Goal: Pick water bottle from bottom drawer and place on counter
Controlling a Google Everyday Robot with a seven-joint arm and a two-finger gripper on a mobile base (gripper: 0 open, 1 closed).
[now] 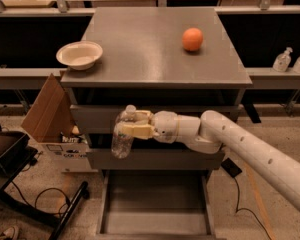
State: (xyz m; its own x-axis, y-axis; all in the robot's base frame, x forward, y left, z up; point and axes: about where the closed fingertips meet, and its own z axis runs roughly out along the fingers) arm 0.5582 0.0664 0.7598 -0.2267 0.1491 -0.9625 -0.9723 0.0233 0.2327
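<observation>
The bottom drawer (155,209) is seen pulled open nearest the camera. Above its left side, the water bottle (121,144) is held nearly upright in the air, clamped around its upper part by the gripper (132,129), in front of the upper drawer fronts and below counter level. Beyond, on the counter (140,44), a white bowl (79,54) is set at the left edge and an orange (192,39) toward the right rear.

An orange (192,39) lies toward the back right of the table (140,49) and a shallow white bowl (79,55) sits at its left edge — well apart. An open cardboard box (50,116) stands on the floor (35,184) left of the end effector (125,128), which hangs before the drawer fronts (100,118); two pump bottles (282,60) stand on the ledge (270,74) at far right.
</observation>
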